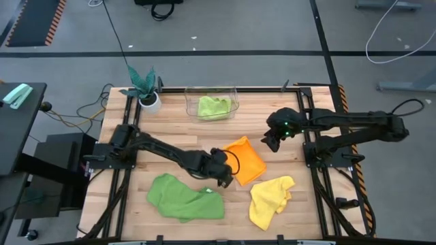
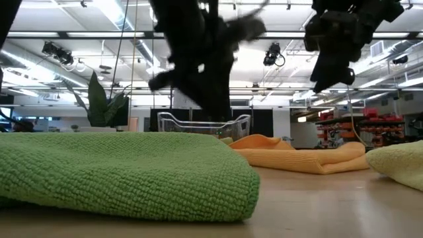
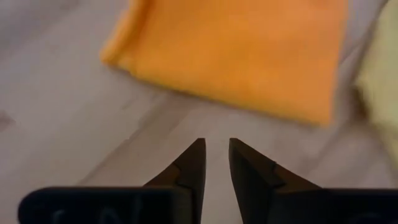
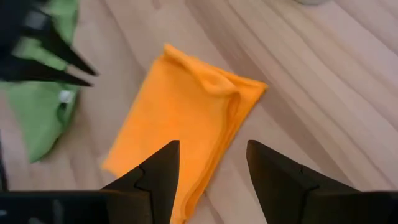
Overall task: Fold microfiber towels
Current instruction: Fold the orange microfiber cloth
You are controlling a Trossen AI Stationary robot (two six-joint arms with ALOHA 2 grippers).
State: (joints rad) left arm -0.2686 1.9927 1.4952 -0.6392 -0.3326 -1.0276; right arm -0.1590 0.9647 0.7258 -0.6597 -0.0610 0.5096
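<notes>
The orange towel (image 1: 246, 160) lies folded flat on the table's middle; it also shows in the left wrist view (image 3: 236, 56) and the right wrist view (image 4: 186, 124). The yellow towel (image 1: 271, 197) lies crumpled at the near right. The darker green towel (image 1: 184, 197) lies bunched at the near left. The lime green towel (image 1: 213, 107) lies in the clear bin. My left gripper (image 1: 225, 180) hovers just off the orange towel's near left edge, its fingers (image 3: 216, 146) a narrow gap apart and empty. My right gripper (image 1: 270, 143) hangs above the orange towel's far right, half open and empty.
The clear plastic bin (image 1: 235, 95) stands at the far middle edge. A teal-leaved plant in a white pot (image 1: 146, 92) stands at the far left. Bare wood lies between the orange towel and the bin.
</notes>
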